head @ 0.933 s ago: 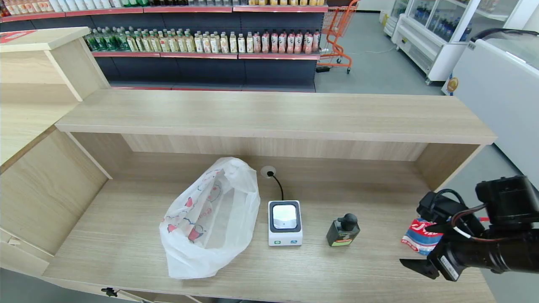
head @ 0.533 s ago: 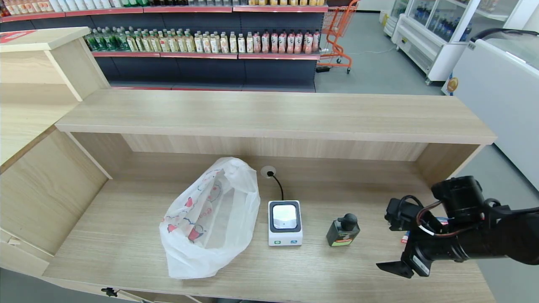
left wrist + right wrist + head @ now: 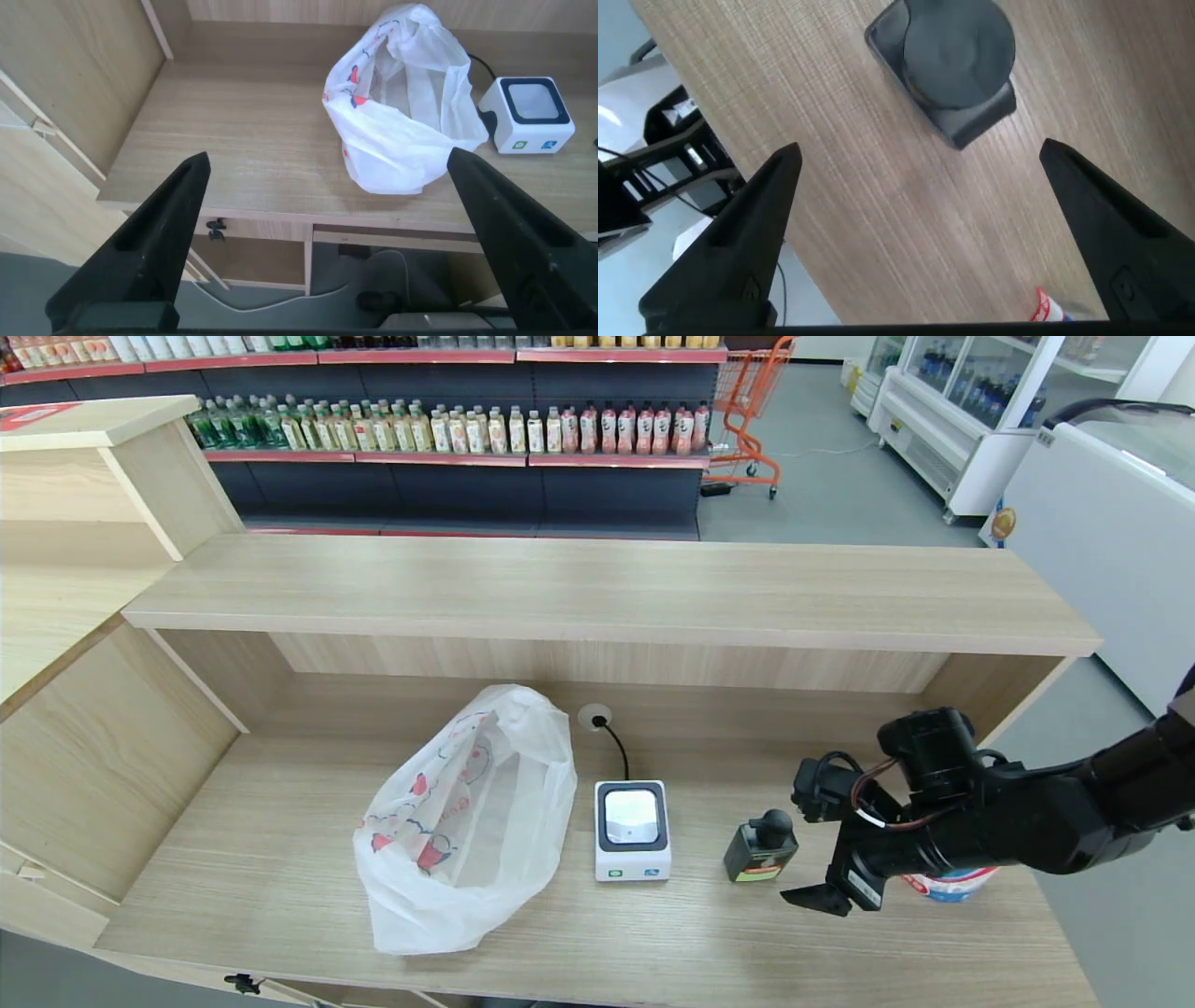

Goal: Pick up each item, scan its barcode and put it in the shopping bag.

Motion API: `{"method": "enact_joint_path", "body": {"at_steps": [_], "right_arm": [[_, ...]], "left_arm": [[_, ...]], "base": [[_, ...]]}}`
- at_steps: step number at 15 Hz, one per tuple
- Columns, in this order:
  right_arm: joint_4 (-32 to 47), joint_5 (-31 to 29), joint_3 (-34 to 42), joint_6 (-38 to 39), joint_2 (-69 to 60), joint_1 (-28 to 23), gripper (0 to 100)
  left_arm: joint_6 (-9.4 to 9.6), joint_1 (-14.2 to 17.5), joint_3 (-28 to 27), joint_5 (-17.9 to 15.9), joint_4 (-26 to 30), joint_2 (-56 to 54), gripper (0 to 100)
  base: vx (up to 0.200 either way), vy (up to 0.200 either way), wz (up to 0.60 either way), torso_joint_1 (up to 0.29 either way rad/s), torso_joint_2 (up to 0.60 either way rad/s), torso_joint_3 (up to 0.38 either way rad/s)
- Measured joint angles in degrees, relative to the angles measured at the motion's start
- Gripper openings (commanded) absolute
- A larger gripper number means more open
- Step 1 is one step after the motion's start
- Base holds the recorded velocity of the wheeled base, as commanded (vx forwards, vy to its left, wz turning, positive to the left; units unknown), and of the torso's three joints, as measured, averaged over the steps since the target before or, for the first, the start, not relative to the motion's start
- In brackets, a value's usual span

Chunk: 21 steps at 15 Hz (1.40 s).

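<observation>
A shop: drink-stocked shelves [image 3: 448, 429], a checkout counter [image 3: 607, 588], scanner [image 3: 632, 829], probably a chest freezer [image 3: 1102, 523] beyond.

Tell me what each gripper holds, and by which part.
Nothing is held. The left gripper and right gripper are open and empty; the right hangs beside the dark bottle.

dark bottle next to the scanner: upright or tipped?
Upright. The bottle stands on its base on the counter, with its round cap on top. The right wrist view looks straight down on that cap.
</observation>
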Motion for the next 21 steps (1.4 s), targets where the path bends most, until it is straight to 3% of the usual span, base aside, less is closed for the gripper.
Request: {"method": "enact_joint_path", "body": {"at_steps": [9, 10, 13, 21], "right_arm": [[0.0, 1.5, -7.8, -1.5, 7.7, 3.4, 100], [-0.2, 1.7, -8.4, -1.5, 8.4, 3.6, 0], [-3.7, 1.5, -8.5, -1.3, 10.0, 3.9, 0], [-4.0, 1.5, -2.5, -1.1, 6.4, 3.2, 0]], "left_arm": [[0.0, 0.0, 0.0, 0.0, 0.0, 0.0, 100], [0.0, 0.0, 0.0, 0.0, 0.0, 0.0, 100], [0.0, 0.0, 0.0, 0.0, 0.0, 0.0, 100], [0.0, 0.0, 0.0, 0.0, 0.0, 0.0, 100]], "base": [[0.0, 0.0, 0.0, 0.0, 0.0, 0.0], [0.0, 0.0, 0.0, 0.0, 0.0, 0.0], [0.0, 0.0, 0.0, 0.0, 0.0, 0.0], [0.0, 0.0, 0.0, 0.0, 0.0, 0.0]]}}
